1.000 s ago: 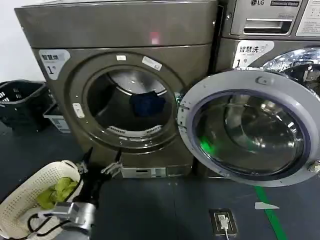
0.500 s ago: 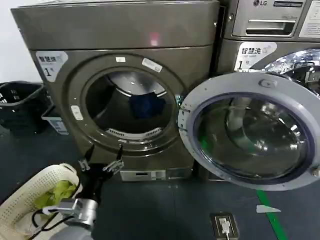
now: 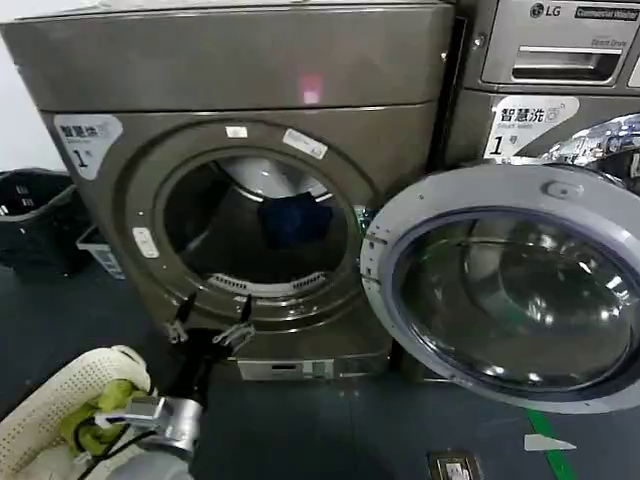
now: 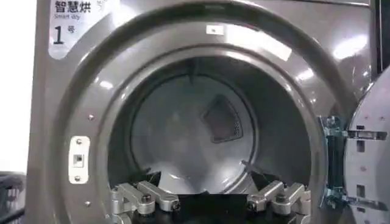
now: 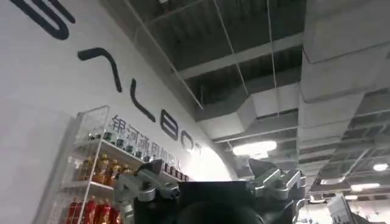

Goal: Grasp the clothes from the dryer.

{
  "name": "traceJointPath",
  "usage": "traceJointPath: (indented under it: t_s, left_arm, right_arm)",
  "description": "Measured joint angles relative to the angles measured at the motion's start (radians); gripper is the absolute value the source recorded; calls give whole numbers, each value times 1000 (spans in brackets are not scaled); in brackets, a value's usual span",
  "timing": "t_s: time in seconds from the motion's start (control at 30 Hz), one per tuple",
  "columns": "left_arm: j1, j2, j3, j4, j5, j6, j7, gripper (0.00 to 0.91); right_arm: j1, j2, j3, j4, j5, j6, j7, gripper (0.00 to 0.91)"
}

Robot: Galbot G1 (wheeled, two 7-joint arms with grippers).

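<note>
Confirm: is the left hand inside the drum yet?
No. In the head view the left hand hangs open outside the dryer, below its opening.

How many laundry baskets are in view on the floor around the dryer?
2. A dark basket sits on the floor left of the dryer; a white basket holding a yellow-green garment is nearer the camera. Others may be out of frame.

At the upper left of the head view, the dryer (image 3: 250, 150) carries a white sticker (image 3: 82, 137) with Chinese characters and a "1"; the left wrist view shows the same sticker (image 4: 70, 24) reading "智慧烘", "Smart dry" and "1". At the upper right of the head view, the silver machine (image 3: 560, 60) bears "LG" (image 3: 546, 11) and a white label (image 3: 533, 122) reading "智慧洗" and "1". In the right wrist view, large dark letters (image 5: 131, 91) run across a white wall (image 5: 42, 122) at the left, too cropped to read fully, with smaller Chinese characters beneath.
</note>
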Motion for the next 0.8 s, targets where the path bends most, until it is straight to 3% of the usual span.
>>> traceJointPath:
  t_s: [0.8]
  left_arm:
    - [-9, -1, -3, 12, -1, 0, 0, 907]
  right_arm:
    - [6, 1, -9, 9, -5, 14, -6, 907]
